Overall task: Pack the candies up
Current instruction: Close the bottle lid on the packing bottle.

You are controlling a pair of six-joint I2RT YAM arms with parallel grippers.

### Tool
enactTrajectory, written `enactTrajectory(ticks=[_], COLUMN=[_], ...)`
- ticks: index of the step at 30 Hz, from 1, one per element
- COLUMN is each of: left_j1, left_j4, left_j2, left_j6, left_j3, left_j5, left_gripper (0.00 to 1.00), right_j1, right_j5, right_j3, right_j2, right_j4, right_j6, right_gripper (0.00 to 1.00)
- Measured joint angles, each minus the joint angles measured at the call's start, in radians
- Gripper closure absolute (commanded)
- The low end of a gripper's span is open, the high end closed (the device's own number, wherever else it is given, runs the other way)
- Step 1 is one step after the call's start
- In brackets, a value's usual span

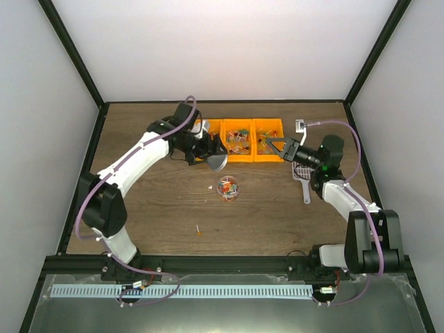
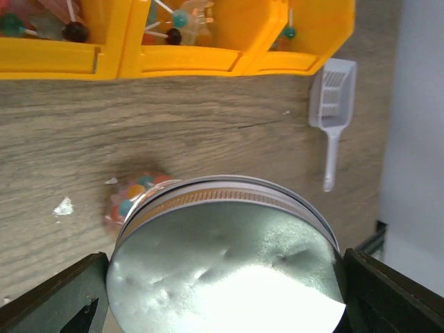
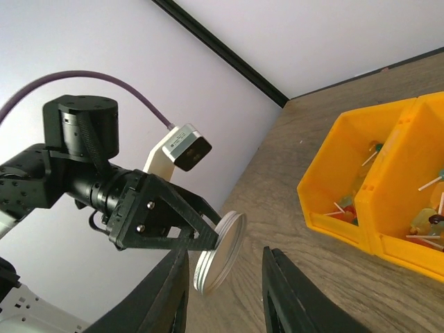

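Now my left jaws grip the lid (image 2: 225,257), right jaws parted, empty; next, I judge, set it level on the jar (image 1: 227,189) of candies (image 1: 227,184).

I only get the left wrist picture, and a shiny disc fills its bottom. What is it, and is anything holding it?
Observer: The right wrist view shows it edge-on: a round metal lid, clamped across its rim by the left tool.
Operator: Where is the other arm?
Observer: In the top view the right tool is open and empty at the right-hand compartment of the orange bin.
Operator: And the colours behind the lid?
Observer: Candies in a small clear cup standing apart from the bin.
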Motion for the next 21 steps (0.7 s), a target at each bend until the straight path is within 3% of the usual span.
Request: enactTrajectory(ticks=[11, 21], left_j1=[-0.143, -0.27], left_j4=[-0.172, -0.264], left_j2=[0.079, 0.181], left_j6=[0.127, 0.191], left_j3=[0.121, 0.185], left_j5=[-0.258, -0.399], left_gripper=[0.08, 0.08], right_j1=[-0.005, -0.029], right_j5=[0.003, 0.005], right_j3=[-0.014, -0.048], right_j2=[-0.011, -0.035], right_j4=[-0.031, -0.039], right_j6=[-0.019, -0.02], right_gripper=[0.69, 0.69])
